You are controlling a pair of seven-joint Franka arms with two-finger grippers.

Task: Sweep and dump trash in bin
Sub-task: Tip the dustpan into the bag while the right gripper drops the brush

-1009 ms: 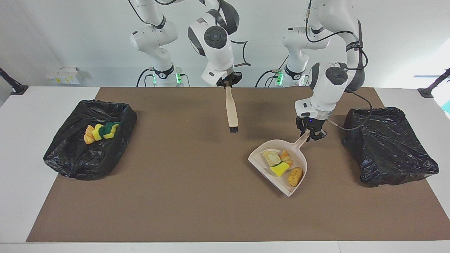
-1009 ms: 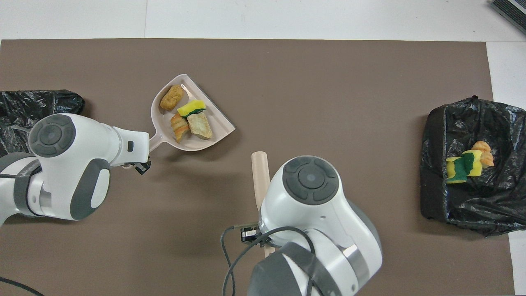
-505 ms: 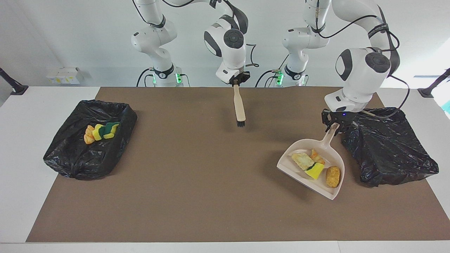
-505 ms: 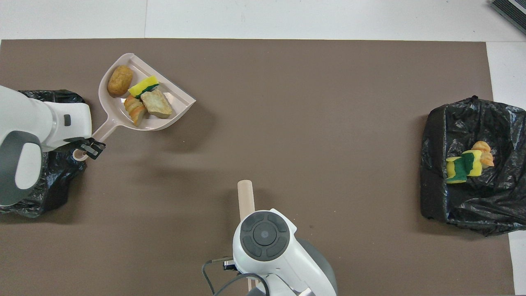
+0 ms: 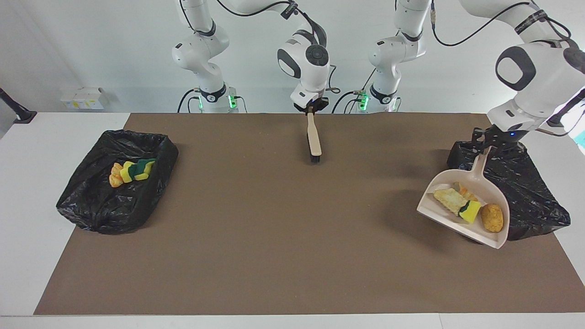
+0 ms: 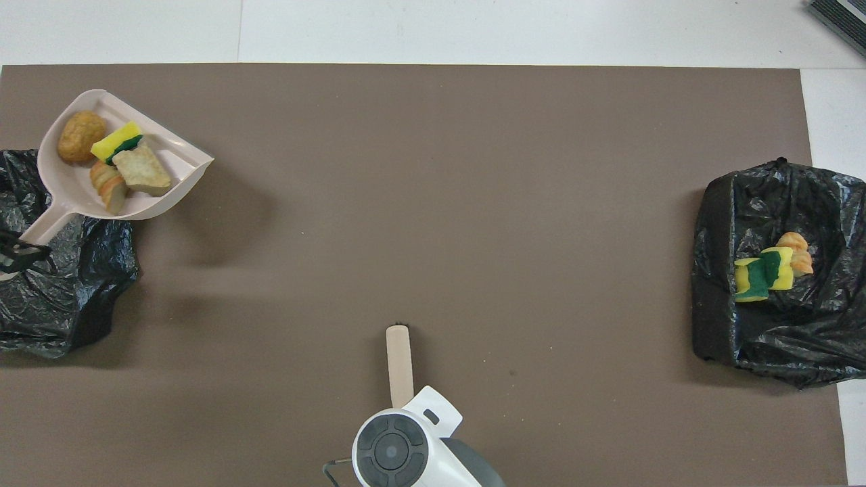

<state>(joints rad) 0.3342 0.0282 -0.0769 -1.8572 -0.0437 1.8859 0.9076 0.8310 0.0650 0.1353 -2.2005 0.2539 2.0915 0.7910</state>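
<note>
Going across the facing view from its left edge, we first meet the black-lined bin [image 5: 119, 180] at the right arm's end of the worktop [image 5: 274, 228], where three pieces of trash [image 5: 131, 171] already lie inside. Next comes the right gripper [image 5: 311, 107], fingers clamped on the handle of the brush [image 5: 313, 139], which hangs bristles-down over the mat close to the robots; we judge this arm to be setting the brush down. Last is the left gripper [image 5: 488, 146], fingers narrow around the handle of the dustpan [image 5: 470, 214]. The pan is raised over the edge of the second bin [image 5: 516, 192] with four pieces of trash in the pan [image 5: 470, 208].

We judge the sweeping done, since no scraps show on the mat. What remains is tipping the pan into that bin.

The facing view shows both grips and the pan's height. The overhead view [image 6: 108, 155] shows the pan's load separately but cuts off the left gripper and hides the right one's fingers.
</note>
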